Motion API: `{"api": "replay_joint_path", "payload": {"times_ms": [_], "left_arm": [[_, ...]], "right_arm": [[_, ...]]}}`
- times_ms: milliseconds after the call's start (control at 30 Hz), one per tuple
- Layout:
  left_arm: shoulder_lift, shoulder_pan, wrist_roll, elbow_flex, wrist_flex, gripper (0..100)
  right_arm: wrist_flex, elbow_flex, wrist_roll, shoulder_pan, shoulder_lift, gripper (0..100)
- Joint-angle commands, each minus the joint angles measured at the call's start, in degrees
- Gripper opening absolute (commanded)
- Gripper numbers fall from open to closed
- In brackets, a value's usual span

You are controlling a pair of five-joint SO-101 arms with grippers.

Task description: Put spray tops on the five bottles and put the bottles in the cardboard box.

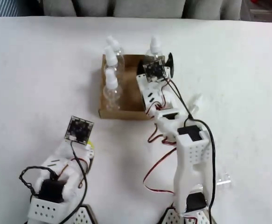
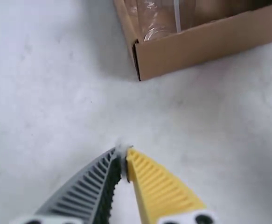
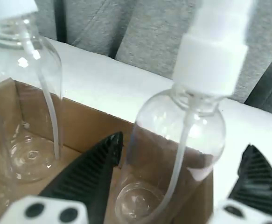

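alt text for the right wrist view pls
A clear bottle with a white spray top stands in the cardboard box, between the open black fingers of the right gripper. A second clear bottle stands in the box beside it, with the white table beyond.

The left arm (image 1: 49, 205) and right arm (image 1: 190, 154) were white perforated plastic with black motors and red and black cables. The left gripper (image 2: 124, 158) had grey and yellow ridged fingers, the right gripper (image 3: 184, 142) black ones
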Motion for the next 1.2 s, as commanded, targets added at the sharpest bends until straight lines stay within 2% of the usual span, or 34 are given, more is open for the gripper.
{"api": "replay_joint_path", "payload": {"times_ms": [0, 500, 700, 833, 967, 1167], "left_arm": [[0.0, -0.7, -0.4, -0.1, -2.0, 2], [0.0, -0.7, -0.4, -0.1, -2.0, 2], [0.0, -0.7, -0.4, -0.1, -2.0, 2], [0.0, -0.7, -0.4, -0.1, -2.0, 2], [0.0, -0.7, -0.4, -0.1, -2.0, 2], [0.0, -0.6, -0.4, -0.1, -2.1, 2]], "right_arm": [[0.1, -0.1, 0.3, -0.9, -3.7, 34.4], [0.1, -0.2, 0.3, -1.2, -4.4, 40.2], [0.1, 3.3, 0.2, 0.1, -11.1, 40.2], [0.5, 6.8, -3.1, 0.2, -16.3, 40.2], [5.8, 8.7, -3.4, 0.6, -21.0, 40.2], [7.1, 13.1, -3.4, -0.1, -27.6, 40.2]]}}
